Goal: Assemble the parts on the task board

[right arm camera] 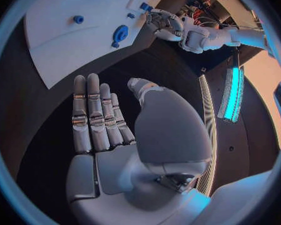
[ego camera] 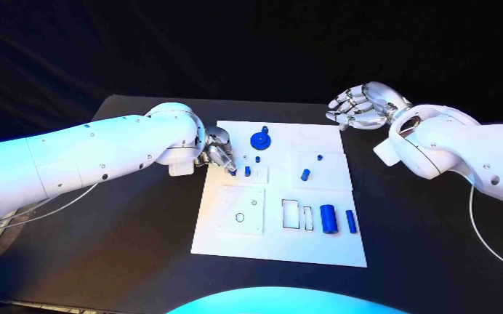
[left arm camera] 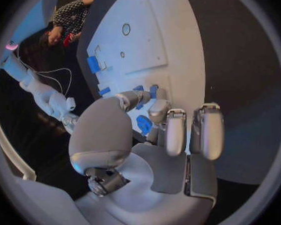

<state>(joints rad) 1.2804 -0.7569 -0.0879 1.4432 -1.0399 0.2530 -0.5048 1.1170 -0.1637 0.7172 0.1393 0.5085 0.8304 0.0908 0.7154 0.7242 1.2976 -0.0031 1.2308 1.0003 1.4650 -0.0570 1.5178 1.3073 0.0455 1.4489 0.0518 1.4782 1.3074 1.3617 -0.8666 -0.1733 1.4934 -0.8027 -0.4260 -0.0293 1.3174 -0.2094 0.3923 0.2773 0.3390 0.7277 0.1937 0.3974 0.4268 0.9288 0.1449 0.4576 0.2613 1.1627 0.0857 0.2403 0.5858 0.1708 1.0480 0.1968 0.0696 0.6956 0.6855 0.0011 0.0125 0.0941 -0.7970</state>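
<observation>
The white task board [ego camera: 275, 245] lies mid-table. On it are a round blue disc part [ego camera: 260, 139], two small blue pegs [ego camera: 247, 171] by its left side, another peg [ego camera: 305, 174], and two blue cylinders [ego camera: 328, 219] at the near right. My left hand [ego camera: 218, 150] hovers over the board's left edge, thumb and one finger curled toward the small pegs [left arm camera: 139, 90], a small blue peg held. My right hand [ego camera: 362, 107] hangs off the board's far right corner, fingers [right arm camera: 93, 110] slightly bent and close together, empty. The disc [right arm camera: 120, 33] lies beyond them.
Rectangular and round slots [ego camera: 291, 213] are cut into the board's near half. Black tabletop [ego camera: 126, 241] surrounds the board on all sides. A cable [ego camera: 42, 208] trails below my left arm.
</observation>
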